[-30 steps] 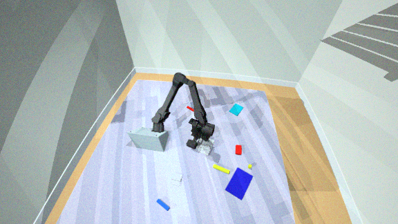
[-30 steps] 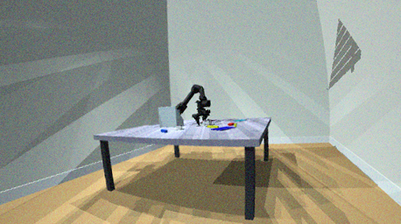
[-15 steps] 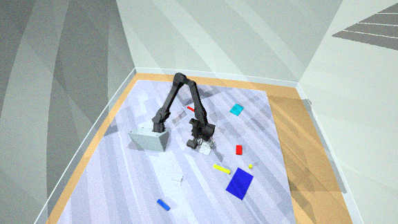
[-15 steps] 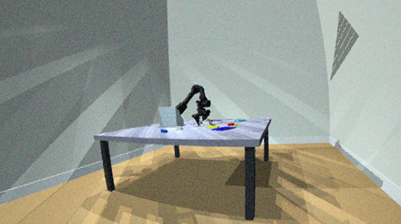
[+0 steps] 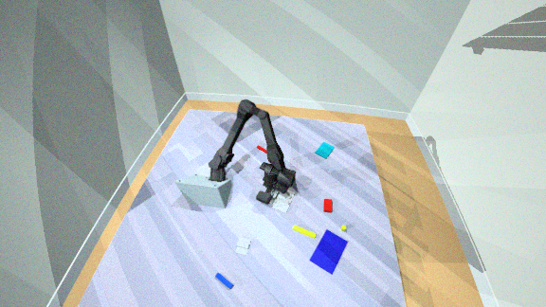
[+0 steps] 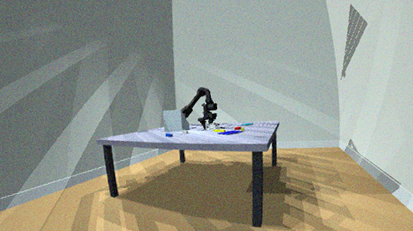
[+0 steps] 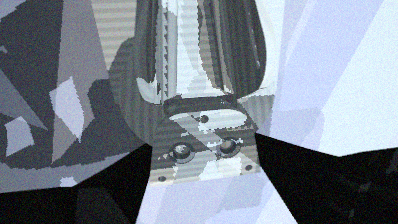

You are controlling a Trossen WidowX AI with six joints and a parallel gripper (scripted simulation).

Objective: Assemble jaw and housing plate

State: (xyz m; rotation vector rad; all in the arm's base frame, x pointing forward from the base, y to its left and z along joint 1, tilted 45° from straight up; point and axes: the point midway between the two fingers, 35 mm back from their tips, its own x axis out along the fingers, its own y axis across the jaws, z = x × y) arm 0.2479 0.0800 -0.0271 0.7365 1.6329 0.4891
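The pale gear assembly (image 5: 282, 205) sits on the table, partly hidden by my gripper (image 5: 273, 196) (image 6: 206, 126) (image 7: 204, 142). The gripper is low over it, shut on the housing plate (image 7: 212, 167), whose side edges meet the two black fingers in the wrist view. The plate shows two round stub ends, a left one (image 7: 182, 150) and a right one (image 7: 228, 145), and small holes. Beyond it, two long dark curved jaws, a left one (image 7: 147, 50) and a right one (image 7: 247, 50), lie side by side. The tooth mesh and the gap under the plate cannot be seen.
A small pale piece (image 5: 244, 245) lies in front. A grey-green box (image 5: 204, 191) stands by the arm's base. A yellow bar (image 5: 303, 231), red block (image 5: 328, 206), blue sheet (image 5: 329, 252), blue bar (image 5: 224, 280) and cyan tile (image 5: 324, 150) lie around.
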